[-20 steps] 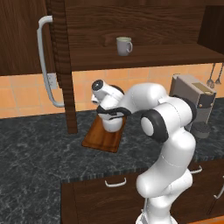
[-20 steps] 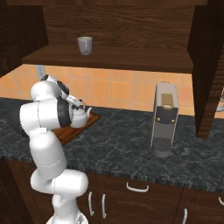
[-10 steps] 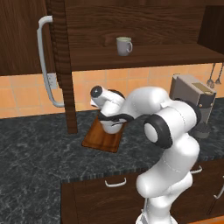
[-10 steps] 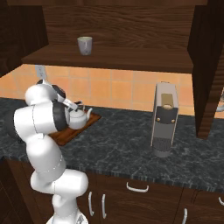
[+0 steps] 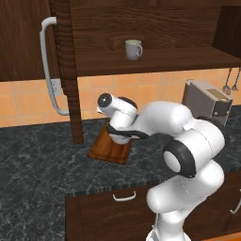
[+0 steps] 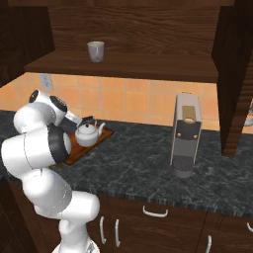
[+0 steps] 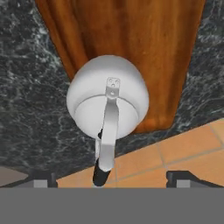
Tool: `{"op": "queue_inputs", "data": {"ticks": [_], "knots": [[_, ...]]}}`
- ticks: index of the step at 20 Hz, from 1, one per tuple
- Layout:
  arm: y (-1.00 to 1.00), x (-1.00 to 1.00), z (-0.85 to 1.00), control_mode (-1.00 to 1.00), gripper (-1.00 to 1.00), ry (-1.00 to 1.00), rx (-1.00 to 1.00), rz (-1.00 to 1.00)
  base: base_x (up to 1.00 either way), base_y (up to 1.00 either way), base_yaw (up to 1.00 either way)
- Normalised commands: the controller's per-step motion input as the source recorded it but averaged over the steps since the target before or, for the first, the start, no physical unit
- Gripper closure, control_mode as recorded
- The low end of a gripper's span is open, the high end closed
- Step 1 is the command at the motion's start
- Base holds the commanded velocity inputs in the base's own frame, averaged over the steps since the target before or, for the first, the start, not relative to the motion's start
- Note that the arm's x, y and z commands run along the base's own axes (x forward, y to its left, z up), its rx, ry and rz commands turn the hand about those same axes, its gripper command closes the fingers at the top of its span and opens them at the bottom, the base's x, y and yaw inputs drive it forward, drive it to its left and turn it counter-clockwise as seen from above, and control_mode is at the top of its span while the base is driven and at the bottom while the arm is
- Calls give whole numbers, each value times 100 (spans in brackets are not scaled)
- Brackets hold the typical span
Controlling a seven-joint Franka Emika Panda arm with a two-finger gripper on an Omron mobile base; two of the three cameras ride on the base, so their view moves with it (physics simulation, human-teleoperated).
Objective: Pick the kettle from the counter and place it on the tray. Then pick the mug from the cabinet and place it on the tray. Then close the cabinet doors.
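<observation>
The white kettle [image 6: 89, 134] sits on the reddish-brown tray [image 6: 74, 154] near the tiled wall, spout to the right. From above, the kettle [image 7: 107, 100] rests on the tray [image 7: 131, 39] with its white arched handle running down between my fingers. My gripper [image 7: 111, 179] hangs just over it, open, its tips wide apart and clear of the handle. My gripper [image 6: 85, 120] hovers by the kettle's handle. The pale mug [image 5: 133, 49] stands on the cabinet shelf [image 5: 155, 60]. Both cabinet doors stand open: the left door [image 5: 66, 70] and the right door [image 6: 234, 74].
A boxy grey-brown appliance [image 6: 186, 133] stands on the dark marbled counter [image 6: 138, 168] right of the tray. The left door's long silver handle [image 5: 47, 66] juts out beside the tray. Drawers with curved handles [image 6: 155, 212] run below the counter.
The kettle has come down a little onto the tray. My arm's elbow has swung outward, and the fingers now stand apart from the handle.
</observation>
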Motion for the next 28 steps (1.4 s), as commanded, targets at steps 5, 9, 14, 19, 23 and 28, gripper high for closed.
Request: {"op": "queue_inputs", "data": {"ticks": [5, 9, 14, 19, 23, 28], "knots": [[-1, -54, 60, -100, -100, 0, 8, -1, 0, 0, 0], [0, -65, 47, -100, -100, -2, 14, -17, 0, 0, 0], [0, -76, 36, -100, -100, -5, 22, -42, 0, 0, 0], [0, -73, 29, -100, -100, -13, 25, -60, 0, 0, 0], [1, -61, 34, -100, -100, -14, 22, -71, 0, 0, 0], [0, -53, 41, -100, -100, -18, 24, -62, 0, 0, 0]]}}
